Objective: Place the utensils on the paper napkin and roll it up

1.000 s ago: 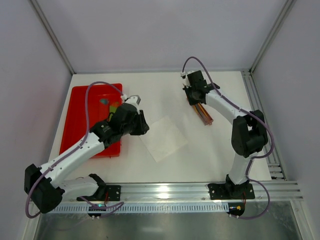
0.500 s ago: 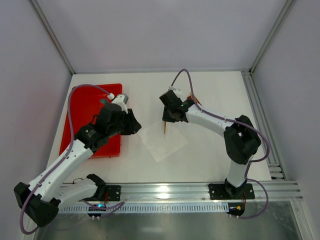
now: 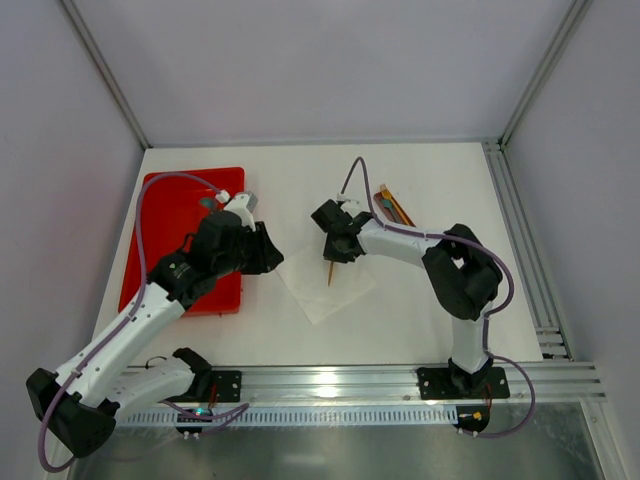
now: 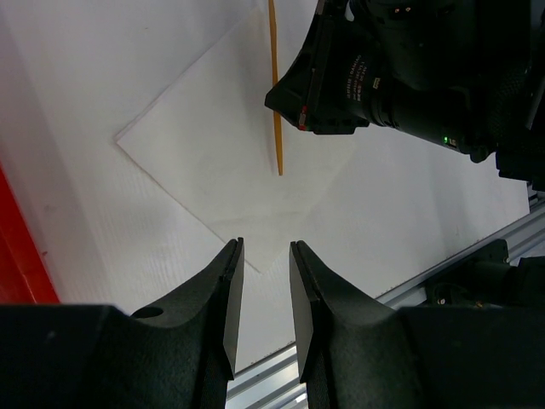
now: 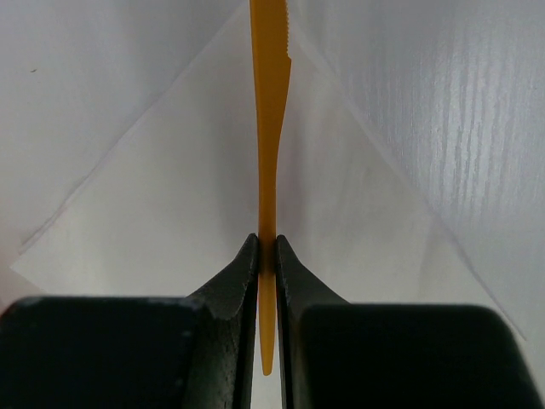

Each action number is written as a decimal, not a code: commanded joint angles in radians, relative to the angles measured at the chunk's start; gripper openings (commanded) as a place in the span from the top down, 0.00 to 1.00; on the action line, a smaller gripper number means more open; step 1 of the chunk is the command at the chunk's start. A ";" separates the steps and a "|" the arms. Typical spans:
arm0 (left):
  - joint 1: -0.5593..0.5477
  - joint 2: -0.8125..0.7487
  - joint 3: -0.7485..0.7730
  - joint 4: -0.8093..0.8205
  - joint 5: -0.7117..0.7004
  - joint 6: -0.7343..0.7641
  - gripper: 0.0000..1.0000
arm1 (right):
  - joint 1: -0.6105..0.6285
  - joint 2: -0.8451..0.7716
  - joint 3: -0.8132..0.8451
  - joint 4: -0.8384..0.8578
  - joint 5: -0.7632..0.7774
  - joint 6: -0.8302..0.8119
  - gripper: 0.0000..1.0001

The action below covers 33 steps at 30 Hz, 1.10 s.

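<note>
Right arm (image 3: 400, 240) has swung to frame centre — jaws clamped on a utensil (image 5: 269, 128) over the paper napkin (image 3: 325, 288); left jaws slightly apart — placement looks next.

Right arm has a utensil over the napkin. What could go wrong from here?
1. The right gripper pinches the orange knife near one end only, so the knife may swing on release and land askew on the paper napkin.
2. The napkin lies loose on the table, and the open left gripper hanging by its near corner could snag or drag it.
</note>
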 commanded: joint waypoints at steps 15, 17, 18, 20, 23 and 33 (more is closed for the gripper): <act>0.007 -0.021 -0.032 0.010 0.007 -0.003 0.67 | 0.033 0.022 0.034 -0.015 0.023 0.030 0.91; 0.007 -0.022 -0.030 0.010 0.008 -0.004 0.67 | 0.036 0.026 0.039 -0.022 0.031 0.029 0.90; 0.007 -0.024 -0.030 0.010 0.008 -0.004 0.67 | 0.035 0.030 0.042 -0.025 0.034 0.030 0.90; 0.007 -0.024 -0.030 0.010 0.008 -0.003 0.67 | 0.035 0.037 0.051 -0.040 0.037 0.035 0.87; 0.007 -0.024 -0.027 0.012 0.007 -0.004 0.67 | 0.038 0.045 0.059 -0.049 0.040 0.035 0.84; 0.007 -0.025 -0.049 0.036 0.036 -0.029 0.67 | 0.036 0.007 0.063 -0.066 0.048 0.009 0.78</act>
